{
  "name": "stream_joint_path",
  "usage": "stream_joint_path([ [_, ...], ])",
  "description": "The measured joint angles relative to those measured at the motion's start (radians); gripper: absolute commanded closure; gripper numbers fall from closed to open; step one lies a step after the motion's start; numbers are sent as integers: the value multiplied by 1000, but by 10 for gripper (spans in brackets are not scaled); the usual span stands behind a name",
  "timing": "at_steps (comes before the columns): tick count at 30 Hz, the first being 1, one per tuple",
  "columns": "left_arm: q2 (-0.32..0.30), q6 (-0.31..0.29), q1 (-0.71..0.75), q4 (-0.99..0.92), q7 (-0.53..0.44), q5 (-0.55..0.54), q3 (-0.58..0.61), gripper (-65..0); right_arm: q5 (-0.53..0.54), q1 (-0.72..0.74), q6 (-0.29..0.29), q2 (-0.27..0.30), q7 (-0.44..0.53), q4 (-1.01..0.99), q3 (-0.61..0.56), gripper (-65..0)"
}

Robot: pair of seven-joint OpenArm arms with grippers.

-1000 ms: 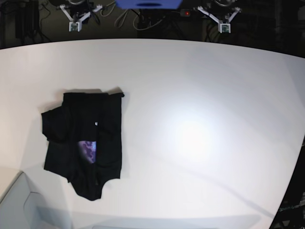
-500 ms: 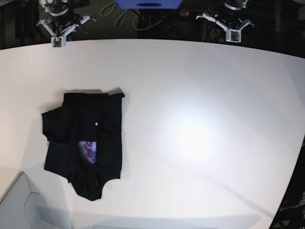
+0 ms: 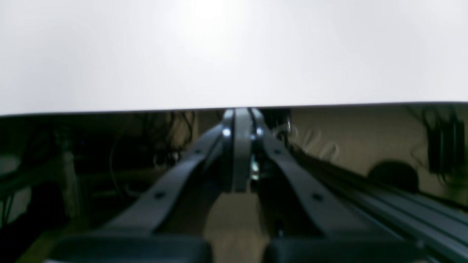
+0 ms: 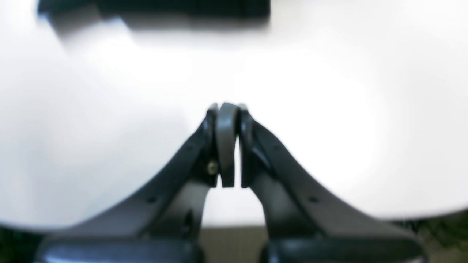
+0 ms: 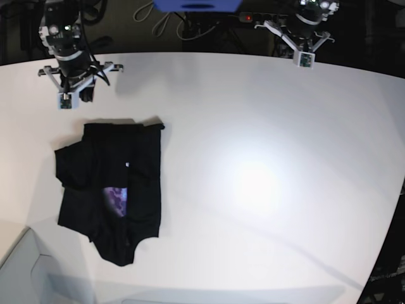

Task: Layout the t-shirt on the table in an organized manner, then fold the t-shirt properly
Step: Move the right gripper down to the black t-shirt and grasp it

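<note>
Starting the layout step, we've got the t-shirt (image 5: 111, 190) crumpled at 9 o'clock on the table (image 5: 266, 126). Right gripper (image 5: 65, 101) hangs just off its 12 o'clock edge, left gripper (image 5: 305, 59) well apart, both with jaws pressed together on nothing. Next we probably need to spread the right jaws and pinch that edge.

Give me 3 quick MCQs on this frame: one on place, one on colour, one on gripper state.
1. Where does the t-shirt lie on the table in the base view?
A) left part B) centre C) far right
2. Colour of the print showing on the t-shirt?
A) yellow B) purple C) green
3. State of the right gripper?
A) open B) shut on the t-shirt C) shut, empty

Answers: 1 A, the cloth sits left of the glare patch. 2 B, a purple patch shows between the black folds. 3 C, its jaws meet above bare table.
</note>
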Motion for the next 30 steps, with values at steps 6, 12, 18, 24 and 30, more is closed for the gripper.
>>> stream_joint_path([
  [6,6,-6,-43,110,-85,3,-1,-2,0,0,0,-1,-22,-3,0,0],
  [12,3,-3,-82,118,-29,4,-10,-2,3,21,0,2,10,0,-1,0],
  [18,14,-3,-120,142,-73,7,-20,-2,3,42,0,0,-22,-4,-5,0],
  [24,34,-6,-112,134,-37,4,-48,-2,3,85,1,-18,-42,-8,-2,0],
  [30,72,0,-151,139,-56,5,-103,-4,4,178,0,-32,-15,-8,-6,0],
])
